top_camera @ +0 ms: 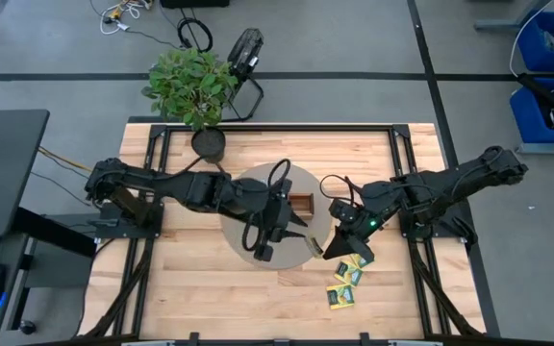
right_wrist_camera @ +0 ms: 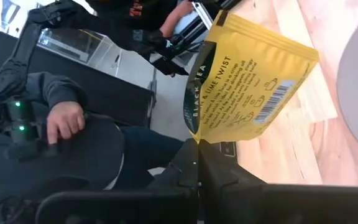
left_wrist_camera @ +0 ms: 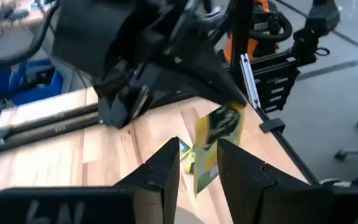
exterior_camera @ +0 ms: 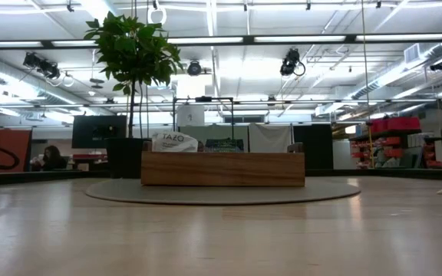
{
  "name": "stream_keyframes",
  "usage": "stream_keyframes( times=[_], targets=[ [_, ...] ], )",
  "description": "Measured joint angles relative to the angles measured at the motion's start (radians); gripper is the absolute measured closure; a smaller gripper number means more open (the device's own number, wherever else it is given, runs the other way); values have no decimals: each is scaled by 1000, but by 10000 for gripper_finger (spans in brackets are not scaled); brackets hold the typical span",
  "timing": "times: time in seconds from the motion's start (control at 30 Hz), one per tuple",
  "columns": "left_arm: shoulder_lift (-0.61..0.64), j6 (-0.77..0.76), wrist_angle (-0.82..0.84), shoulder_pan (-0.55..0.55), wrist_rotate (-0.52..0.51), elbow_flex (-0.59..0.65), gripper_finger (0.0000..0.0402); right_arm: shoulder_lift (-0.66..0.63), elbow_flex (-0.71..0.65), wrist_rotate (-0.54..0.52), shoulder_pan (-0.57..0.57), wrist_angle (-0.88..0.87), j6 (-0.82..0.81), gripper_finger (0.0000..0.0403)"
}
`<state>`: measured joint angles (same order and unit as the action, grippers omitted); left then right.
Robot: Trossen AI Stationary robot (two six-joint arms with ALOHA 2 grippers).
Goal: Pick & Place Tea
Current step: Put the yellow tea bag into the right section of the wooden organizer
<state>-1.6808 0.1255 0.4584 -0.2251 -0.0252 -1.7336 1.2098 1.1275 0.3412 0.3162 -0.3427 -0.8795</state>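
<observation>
**Two Arms Meeting Over a Tea Packet at the Tray**

From above, both dark arms are converging beside the long brown wooden tray [top_camera: 299,203] sitting on a round grey mat [top_camera: 248,187] on the pale wooden bench [top_camera: 181,298]. The left end effector [top_camera: 308,242] and the right end effector [top_camera: 338,248] are meeting at the mat's edge, where a flat yellow-green tea packet [top_camera: 314,247] is showing between them; three more yellow-green packets [top_camera: 346,283] are lying loose on the bench nearby.

At bench height, the tray [exterior_camera: 222,169] is standing alone with one white-faced and one dark green packet [exterior_camera: 173,141] poking up from it.

The left wrist camera is showing that arm's fingers [left_wrist_camera: 166,168] parted on either side of the packet [left_wrist_camera: 211,146].

The right wrist camera is showing its fingers [right_wrist_camera: 194,171] pressed together, pinching the packet's [right_wrist_camera: 247,81] corner, dark print facing out; a person's hand [right_wrist_camera: 64,124] is resting beyond.

This looks like a handover; next, the left needs to close before the right lets go.
</observation>
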Motion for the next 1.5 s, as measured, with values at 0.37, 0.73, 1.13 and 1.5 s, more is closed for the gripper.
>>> stream_keyframes(
  times=[0.37, 0.73, 1.13, 1.5],
  targets=[
    [-23, -55, -34, 44, 179, 0, 289, 0, 1, 0, 0, 3, 6, 403],
    [-65, -88, -61, 54, 205, 1, 289, 0, 1, -8, 0, 13, 8, 403],
    [-73, -96, -74, 72, 235, 0, 289, 0, 1, 0, 0, 14, 2, 403],
    [-73, -114, -80, 75, 309, 0, 295, 0, 1, -7, 0, 14, 14, 403]
  ],
)
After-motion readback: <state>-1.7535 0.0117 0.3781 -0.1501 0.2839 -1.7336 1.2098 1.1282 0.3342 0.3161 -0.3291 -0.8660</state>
